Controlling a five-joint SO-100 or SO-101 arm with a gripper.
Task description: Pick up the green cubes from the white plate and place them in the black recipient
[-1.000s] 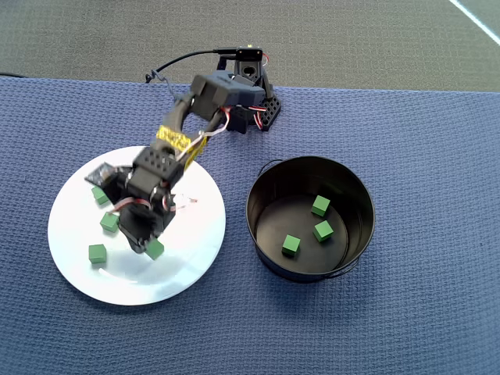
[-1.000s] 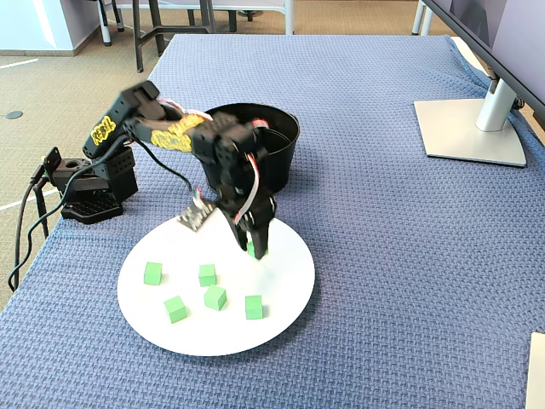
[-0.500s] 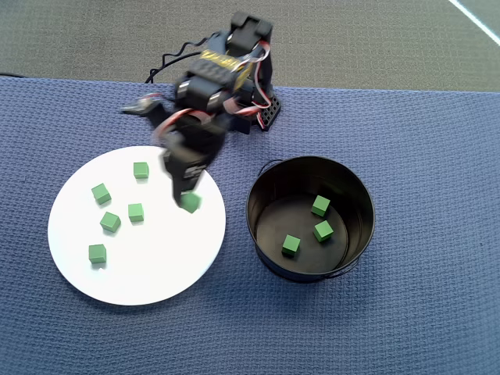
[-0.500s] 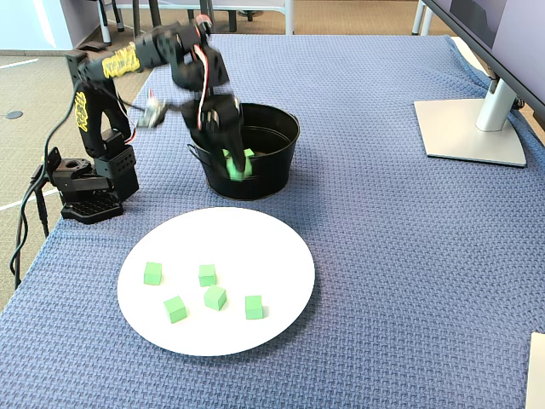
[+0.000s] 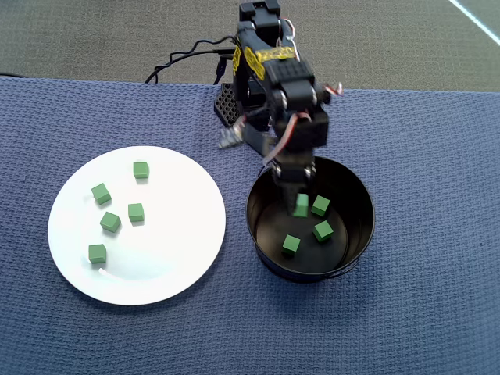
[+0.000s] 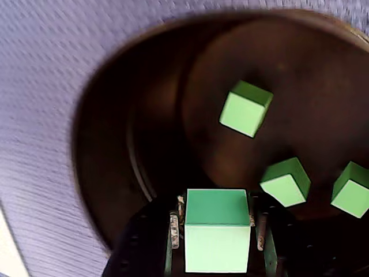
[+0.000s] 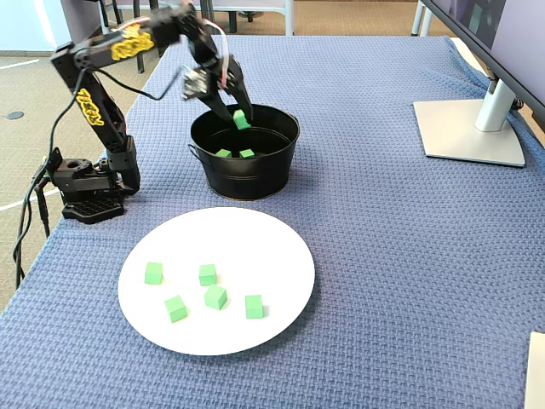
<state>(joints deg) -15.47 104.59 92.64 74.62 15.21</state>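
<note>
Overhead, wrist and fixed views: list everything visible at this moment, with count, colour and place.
green cubes on plate: five, green, loose on the white plate.
green cubes in tin: three, green, on the tin floor.
held cube: one, green, between the fingers above the tin.
white plate: one, white, on the blue cloth.
black tin: one, black, right of the plate in the overhead view.
monitor stand: one, grey, right edge of the fixed view.
gripper: one, black, over the tin.
</note>
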